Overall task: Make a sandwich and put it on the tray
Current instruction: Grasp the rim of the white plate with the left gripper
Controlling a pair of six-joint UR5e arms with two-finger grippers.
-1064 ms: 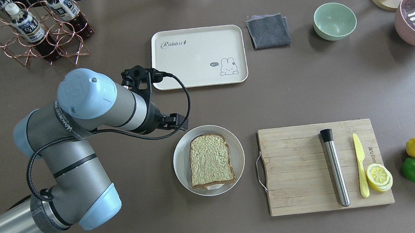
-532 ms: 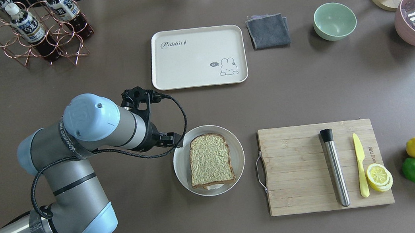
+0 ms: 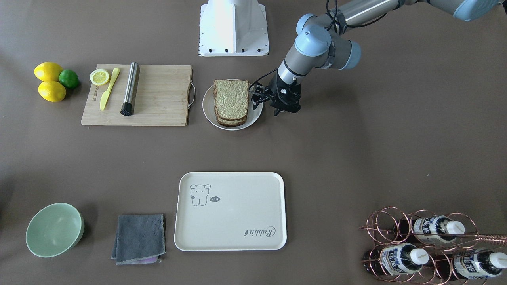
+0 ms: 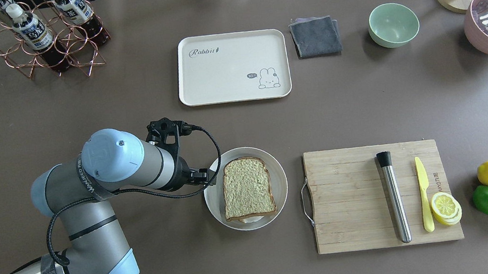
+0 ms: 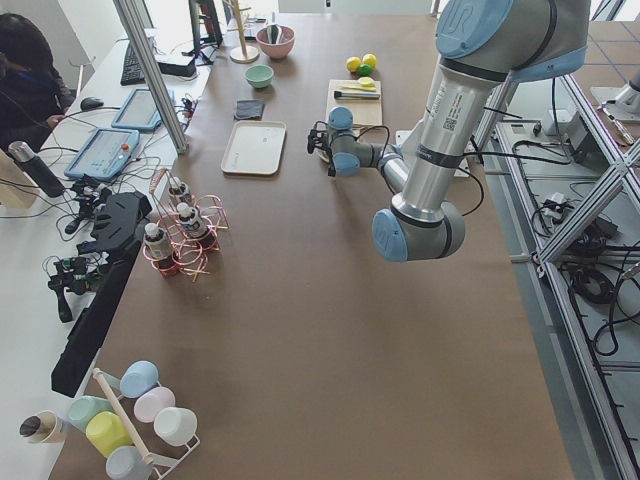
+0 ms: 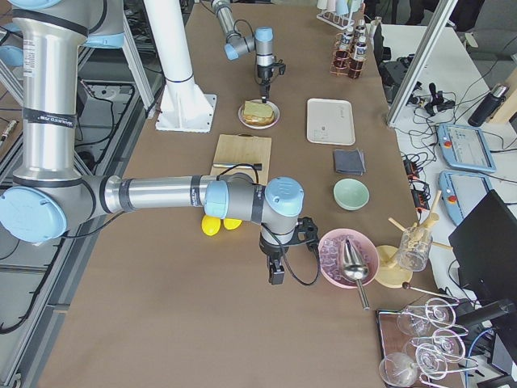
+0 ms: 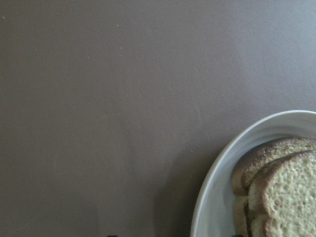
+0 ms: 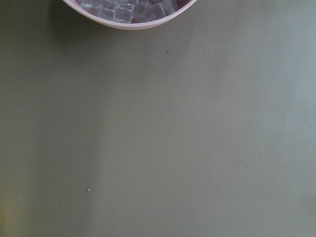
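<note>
Since 1.1 s ago the left arm has come down lower, and the left gripper [image 3: 284,109] now hangs just beside the left rim of the plate [image 4: 276,170]; whether its fingers are apart cannot be told. On that plate sits the sandwich [image 4: 248,193], well apart from the tray [image 4: 216,72] on the far side. Near the pink bowl [image 6: 343,257] hovers the right gripper [image 6: 276,271], its state equally unclear.
</note>
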